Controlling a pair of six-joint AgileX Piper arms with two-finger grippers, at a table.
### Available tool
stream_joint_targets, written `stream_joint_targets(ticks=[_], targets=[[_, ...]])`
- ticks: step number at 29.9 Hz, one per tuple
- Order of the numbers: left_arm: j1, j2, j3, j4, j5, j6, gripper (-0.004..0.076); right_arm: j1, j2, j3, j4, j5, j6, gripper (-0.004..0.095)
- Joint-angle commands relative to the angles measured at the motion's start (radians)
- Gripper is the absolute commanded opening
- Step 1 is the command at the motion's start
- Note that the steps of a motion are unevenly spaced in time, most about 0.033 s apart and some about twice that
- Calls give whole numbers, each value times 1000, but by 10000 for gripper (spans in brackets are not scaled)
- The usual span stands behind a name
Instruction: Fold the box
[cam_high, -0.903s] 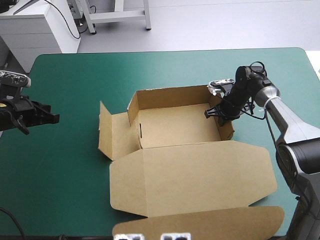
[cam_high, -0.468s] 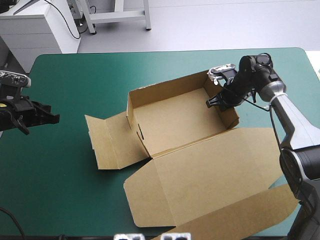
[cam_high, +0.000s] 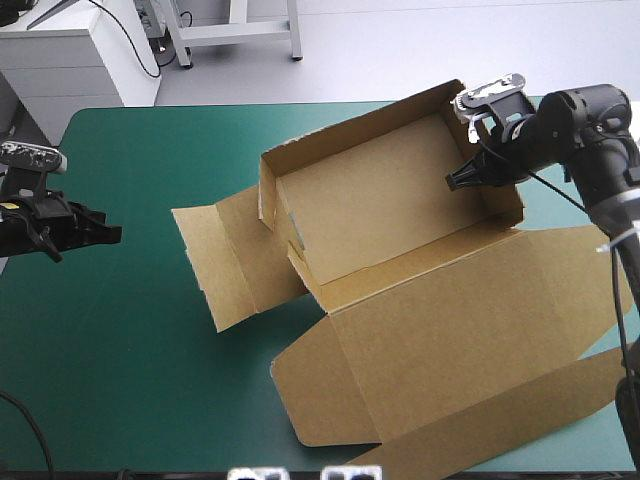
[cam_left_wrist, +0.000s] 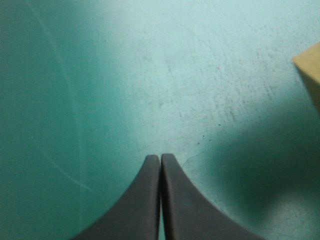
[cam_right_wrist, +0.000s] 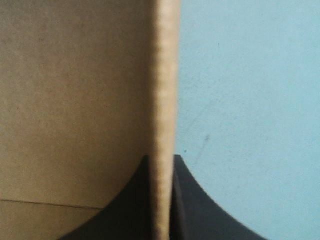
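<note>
The box (cam_high: 390, 220) lies centre to upper right on the bench (cam_high: 110, 380), lid (cam_high: 450, 340) flat. The right pincer (cam_high: 455, 182) grips its end wall (cam_right_wrist: 165, 100), likely to turn it. The left pincer (cam_high: 113, 235), clenched empty, hangs mid-left, out of the way.

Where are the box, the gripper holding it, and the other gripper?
box (cam_high: 385, 205): high view, the tray's inner floor.
right gripper (cam_high: 453, 184): high view, fingertips pinching the box's end wall.
left gripper (cam_left_wrist: 160, 157): left wrist view, where its shut fingertips meet.

Box (cam_left_wrist: 309, 70) mostly beyond left wrist view
</note>
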Motion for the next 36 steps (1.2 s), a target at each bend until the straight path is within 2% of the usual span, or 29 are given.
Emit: stream_joint_targets(ticks=[1,7,12,16,23,27,34,36], targets=[[-1,32,-28,-39,-33,-14,-9,-6,-92,-33,-18,9,19,-20],[-1,140,10,-163,-62,22,-9,-6,-115,-33,-54,7,66,-20],[-8,216,127,-522,-91,316,-9,-6,-115,-33,-29,-58,112,-20],[-56,275,206,-723,-95,475,-9,-6,-115,-33,7,-75,113,-20],[-202,350,217,-802,-92,522,-9,-6,-114,-33,48,-75,113,-20],[-274,355,217,-909,-36,561,-9,-6,-103,-33,43,-71,113,-19],[-291,355,217,-1183,191,617,-9,-6,-31,-33,39,-63,136,-20],[-289,353,217,-1210,197,617,-9,-6,-13,-31,48,-66,139,-20]])
